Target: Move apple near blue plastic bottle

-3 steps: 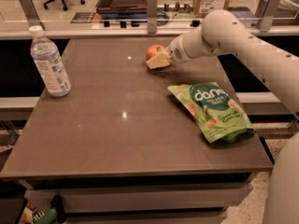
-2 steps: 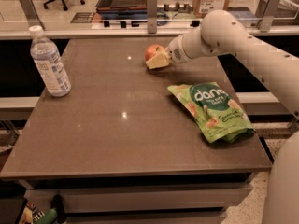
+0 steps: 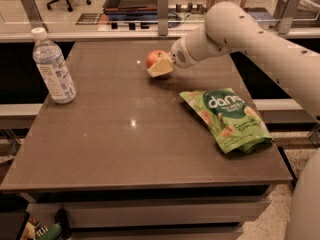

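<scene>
The red-orange apple (image 3: 154, 58) is at the back middle of the brown table (image 3: 125, 149). My gripper (image 3: 161, 66) reaches in from the right on the white arm and is shut on the apple, with a pale finger (image 3: 161, 68) across its front. I cannot tell whether the apple touches the table. The blue plastic bottle (image 3: 53, 65), clear with a white cap and a pale label, stands upright at the table's back left, well left of the apple.
A green snack bag (image 3: 227, 119) lies flat on the right side of the table. The white arm (image 3: 250, 34) spans the back right corner. A glass partition and rail (image 3: 100, 34) run behind the table's far edge.
The gripper and the apple have moved a little to the left, toward the bottle. The bottle and the bag have not moved.
</scene>
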Controlling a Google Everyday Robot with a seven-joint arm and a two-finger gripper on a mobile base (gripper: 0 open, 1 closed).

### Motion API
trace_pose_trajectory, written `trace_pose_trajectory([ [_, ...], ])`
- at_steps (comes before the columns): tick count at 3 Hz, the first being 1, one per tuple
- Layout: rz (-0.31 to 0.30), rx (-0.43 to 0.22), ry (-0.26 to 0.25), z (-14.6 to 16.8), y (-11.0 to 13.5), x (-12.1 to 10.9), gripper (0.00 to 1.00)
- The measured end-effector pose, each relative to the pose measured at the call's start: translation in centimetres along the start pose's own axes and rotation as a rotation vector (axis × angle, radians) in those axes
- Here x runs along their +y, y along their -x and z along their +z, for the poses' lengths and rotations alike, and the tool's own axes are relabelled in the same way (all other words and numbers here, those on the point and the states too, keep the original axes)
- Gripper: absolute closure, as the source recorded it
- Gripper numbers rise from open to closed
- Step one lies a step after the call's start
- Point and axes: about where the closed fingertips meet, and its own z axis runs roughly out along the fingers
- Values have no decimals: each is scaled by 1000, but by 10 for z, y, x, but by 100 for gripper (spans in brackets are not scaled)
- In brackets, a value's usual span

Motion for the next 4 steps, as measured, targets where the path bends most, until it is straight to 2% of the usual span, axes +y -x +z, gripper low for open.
trace_pose_trajectory([
  [2,-91,20,83,-4,26,80,100],
  [4,-116,46,165,23,31,158,100],
])
